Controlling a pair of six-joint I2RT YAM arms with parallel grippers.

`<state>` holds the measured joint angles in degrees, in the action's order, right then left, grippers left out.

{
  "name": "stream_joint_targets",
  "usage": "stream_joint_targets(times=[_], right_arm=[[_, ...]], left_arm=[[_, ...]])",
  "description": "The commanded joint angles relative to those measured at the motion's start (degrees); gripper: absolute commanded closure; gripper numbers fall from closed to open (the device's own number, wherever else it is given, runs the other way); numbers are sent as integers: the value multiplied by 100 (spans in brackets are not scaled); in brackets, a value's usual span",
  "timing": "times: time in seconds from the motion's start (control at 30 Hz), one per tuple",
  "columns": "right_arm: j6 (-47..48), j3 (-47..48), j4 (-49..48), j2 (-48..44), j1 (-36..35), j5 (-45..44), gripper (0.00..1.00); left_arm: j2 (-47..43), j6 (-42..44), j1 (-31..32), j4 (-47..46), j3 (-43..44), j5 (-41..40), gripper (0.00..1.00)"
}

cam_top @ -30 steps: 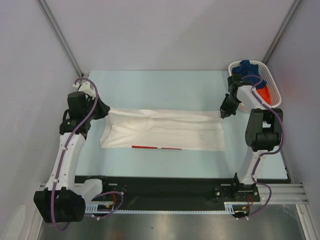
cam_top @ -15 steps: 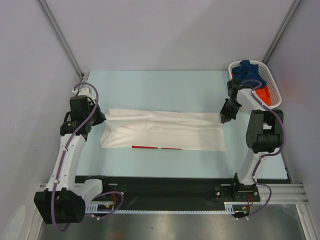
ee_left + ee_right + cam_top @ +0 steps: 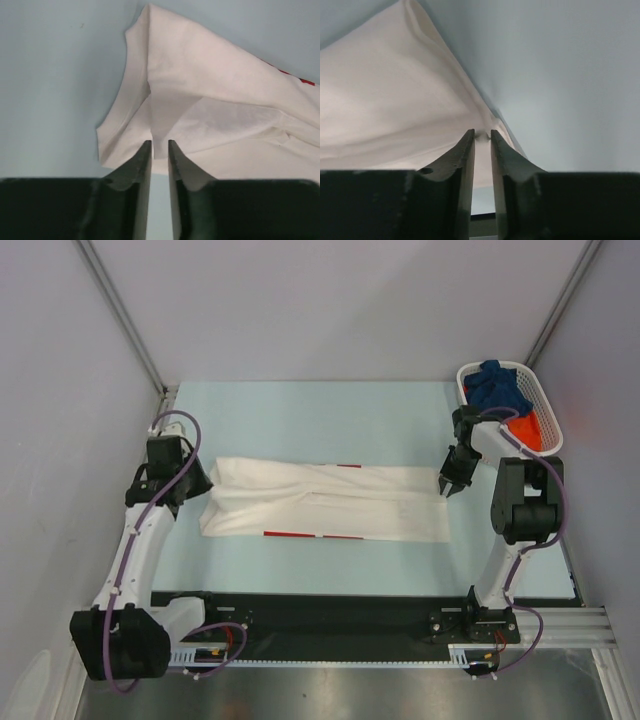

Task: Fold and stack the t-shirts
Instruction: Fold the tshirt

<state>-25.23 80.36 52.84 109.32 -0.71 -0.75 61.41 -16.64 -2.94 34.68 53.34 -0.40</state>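
The white t-shirt (image 3: 325,502) lies folded into a long band across the middle of the pale blue table (image 3: 320,415), with a thin red strip (image 3: 310,535) showing along its near edge.

The left arm (image 3: 140,530) climbs from its base at the near left corner and bends inward at the wrist. That places the left gripper (image 3: 200,482) well above the shirt's left end. In the left wrist view, the left gripper (image 3: 159,144) has its jaws parted by a narrow slit, tips right at the hem of the white t-shirt (image 3: 210,100). The cloth there is raised off the table, and the tips may just touch it.

The right arm (image 3: 525,505) rises from the near right base, folds at the elbow and reaches back toward the left. The right gripper (image 3: 447,485) points down at the shirt's far right corner. Seen from the right wrist, the right gripper (image 3: 482,132) also stands slightly apart, and a small ridge of the white t-shirt (image 3: 385,100) sits at the tips.

At the far right corner is a white lattice basket (image 3: 550,410). It holds a dark blue t-shirt (image 3: 500,385) and, nearer the arms, an orange t-shirt (image 3: 528,428)
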Motion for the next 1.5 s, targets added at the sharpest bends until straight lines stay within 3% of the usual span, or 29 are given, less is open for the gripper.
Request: stream_joint_targets(times=[0.0,0.07,0.17,0.3,0.33,0.4,0.47,0.67,0.77,0.9,1.2,1.3,1.47], right_arm=[[-25,-116,200,-209,27,-118,74],[-192,-126,166,-401,27,-206,62],[-350,-73,-168,-551,27,-4,60],[-333,225,-722,-272,27,339,57],[-281,339,-766,-184,-16,365,50],[-149,734,-653,132,-8,401,46],[0,1033,-486,335,-34,304,46],[89,1623,-485,863,9,286,46],[-43,1816,-581,1004,-17,435,54],[45,1957,-582,1153,-157,427,55],[168,1790,-810,1197,-210,436,55],[212,1861,-801,1250,-210,418,57],[247,1940,-802,1373,-210,374,64]], left_arm=[[-189,-224,-49,215,-96,-503,73],[-322,-322,-49,154,-157,-697,68],[-253,-418,-57,101,-158,-838,66],[-24,-410,-110,-538,-210,-103,58],[229,-375,-128,-671,-106,239,57],[616,-357,-137,-734,140,671,60],[1100,-366,-137,-900,378,1296,72],[1768,-498,-198,-1208,783,1429,68],[1936,-480,-207,-1515,774,1657,73],[2313,-524,-216,-1833,590,1886,76],[3614,-831,-216,-1561,1966,2263,74],[4291,-971,-233,-991,2670,2141,83],[4713,-1332,-225,-813,2831,1904,90]])
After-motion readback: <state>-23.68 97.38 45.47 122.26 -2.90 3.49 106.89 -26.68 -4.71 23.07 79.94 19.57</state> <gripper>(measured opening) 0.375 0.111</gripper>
